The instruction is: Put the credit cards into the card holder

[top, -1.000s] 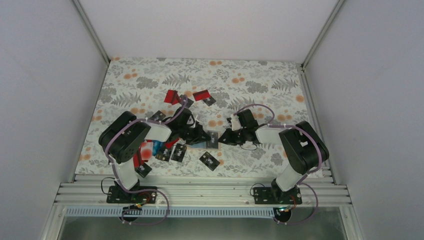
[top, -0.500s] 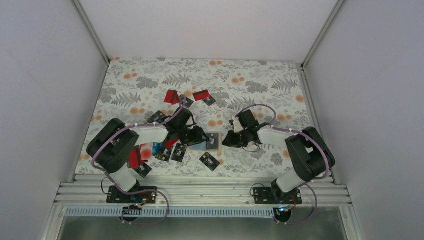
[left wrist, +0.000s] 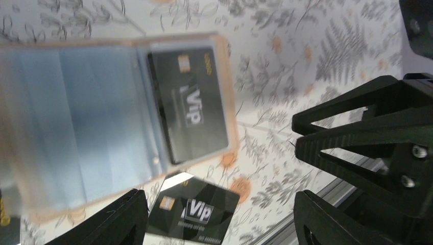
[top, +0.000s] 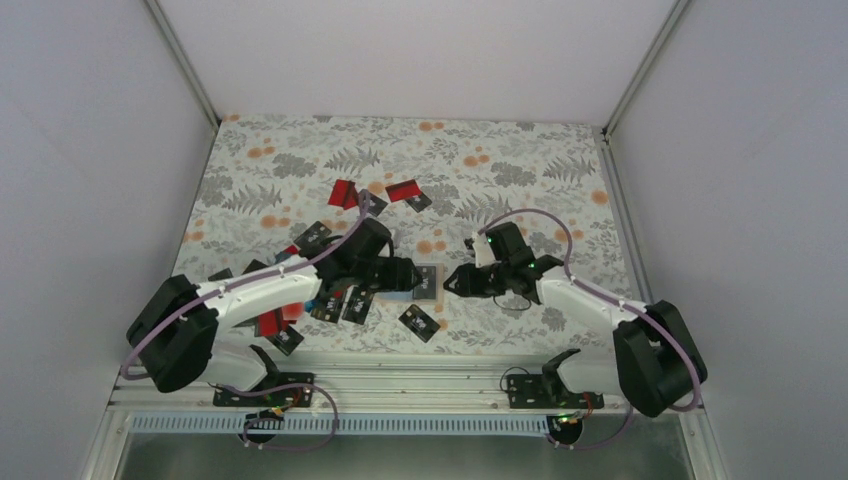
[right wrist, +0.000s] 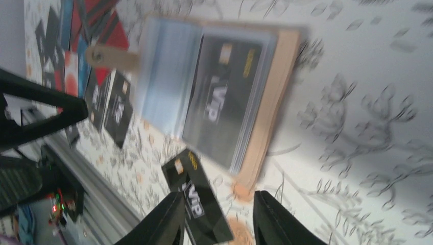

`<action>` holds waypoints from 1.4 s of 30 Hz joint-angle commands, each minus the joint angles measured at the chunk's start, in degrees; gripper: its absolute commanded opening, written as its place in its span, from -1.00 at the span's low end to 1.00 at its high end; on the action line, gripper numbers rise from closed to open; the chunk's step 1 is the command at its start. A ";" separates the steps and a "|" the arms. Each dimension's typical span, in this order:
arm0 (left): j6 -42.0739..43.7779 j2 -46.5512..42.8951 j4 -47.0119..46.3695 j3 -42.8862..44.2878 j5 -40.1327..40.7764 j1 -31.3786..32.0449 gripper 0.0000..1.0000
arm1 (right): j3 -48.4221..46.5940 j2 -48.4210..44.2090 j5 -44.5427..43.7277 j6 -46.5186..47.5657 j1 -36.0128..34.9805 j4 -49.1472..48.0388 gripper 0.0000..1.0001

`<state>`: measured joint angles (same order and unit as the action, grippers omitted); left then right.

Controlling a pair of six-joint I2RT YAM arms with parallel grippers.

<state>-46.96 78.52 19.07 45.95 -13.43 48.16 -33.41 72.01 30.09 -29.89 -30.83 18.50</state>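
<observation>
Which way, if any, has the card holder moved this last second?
No. The card holder keeps its place: same gap to the front rail and the lone black card.

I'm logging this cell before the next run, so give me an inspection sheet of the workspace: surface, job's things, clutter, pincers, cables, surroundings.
surface: floral cloth, lying flat.
job's things: holder lies open between the arms, with a black card in the half nearer the right arm. Loose cards, red, black and blue, are scattered around the left arm.
clutter: nothing seen.
pincers: left pincer and right pincer are both open and hold nothing, one on each side of the holder.
cables: purple cables looped along both arms.
surroundings: white walls; metal rail at the near edge.
</observation>
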 commanded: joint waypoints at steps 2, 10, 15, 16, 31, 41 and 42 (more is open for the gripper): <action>-0.39 -1.73 2.87 -4.50 7.10 4.93 0.45 | 5.35 -1.98 4.53 -4.30 -5.19 -2.57 -0.07; 3.58 3.50 -3.86 -7.64 6.19 8.93 0.45 | 9.29 -0.57 2.43 -10.11 -10.66 -5.76 0.15; 6.92 8.37 -5.68 -5.65 6.67 8.99 0.44 | 8.16 1.86 0.67 -9.48 -11.01 -4.95 0.15; 7.51 9.51 -5.56 -5.05 7.07 8.99 0.44 | 7.77 2.39 0.36 -9.27 -11.01 -4.81 0.14; 9.90 16.19 -8.63 -4.08 5.59 10.13 0.35 | 4.31 11.42 1.41 -3.87 -11.67 -8.73 -0.07; 6.81 15.03 -12.21 -7.64 2.19 14.10 0.30 | 6.53 9.14 4.63 -3.65 -13.54 -4.55 -0.13; 6.39 14.78 -11.93 -7.76 2.34 14.45 0.30 | 6.66 8.37 4.45 -3.86 -13.55 -3.78 -0.12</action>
<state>-38.15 91.79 4.23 41.10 -5.96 59.37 -28.60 81.60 36.29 -33.80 -43.18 10.98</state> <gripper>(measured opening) 0.649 0.437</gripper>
